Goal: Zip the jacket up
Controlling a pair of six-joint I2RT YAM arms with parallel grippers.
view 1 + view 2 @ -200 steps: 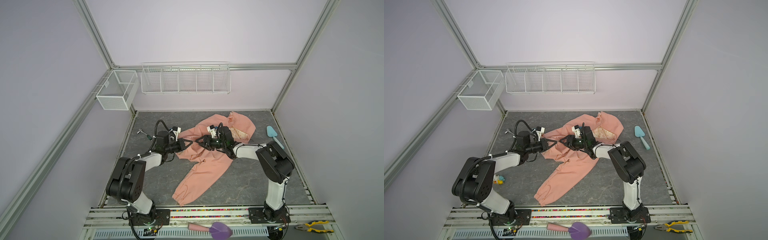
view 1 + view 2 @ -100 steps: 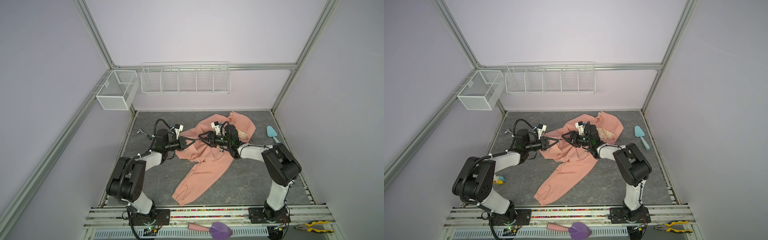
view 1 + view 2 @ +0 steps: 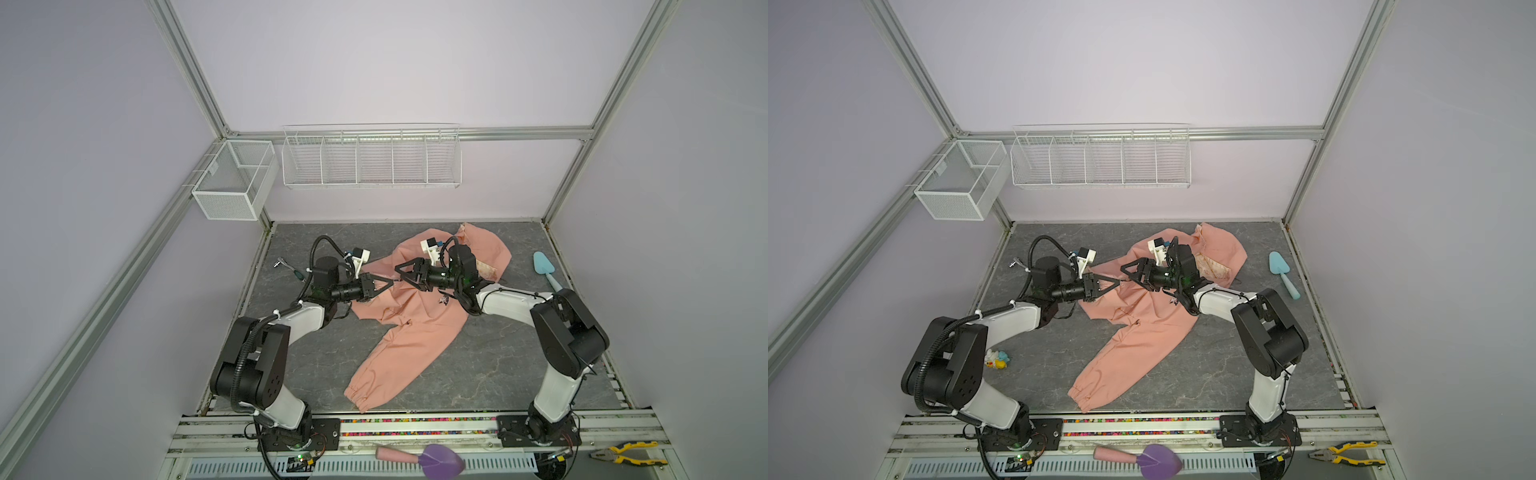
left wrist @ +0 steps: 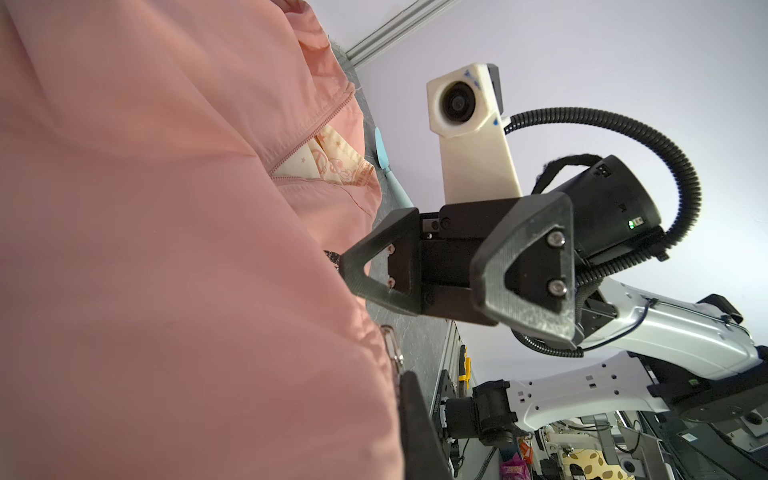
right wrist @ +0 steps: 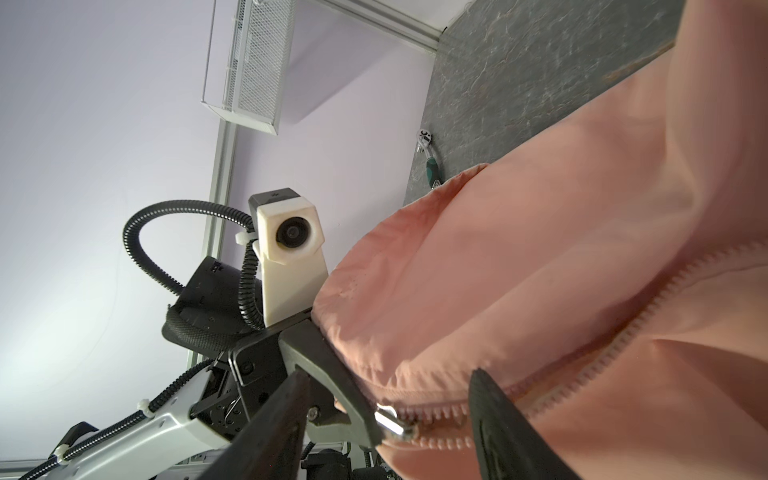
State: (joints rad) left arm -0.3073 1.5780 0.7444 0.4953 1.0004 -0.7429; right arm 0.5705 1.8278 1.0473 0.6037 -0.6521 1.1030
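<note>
The jacket (image 3: 415, 332) lies crumpled across the middle of the table (image 3: 498, 374). Its hood is toward the far right corner, and one sleeve stretches to the near edge, where the elastic cuff (image 3: 360, 395) lies. The left gripper (image 3: 385, 284) reaches in from the left side, its fingers pinched tight on the jacket's front edge right at the metal zip pull (image 5: 390, 422). This lifts the cloth off the table there. The right gripper (image 3: 397, 274) faces it tip to tip. Its fingers (image 4: 353, 270) are spread wide and hold nothing, one on each side of the zip line. Near the hood the front gapes and shows cream printed lining (image 4: 328, 166). A blue scoop (image 3: 544, 268) lies by the right edge and a ratchet wrench (image 3: 286, 266) by the left.
</note>
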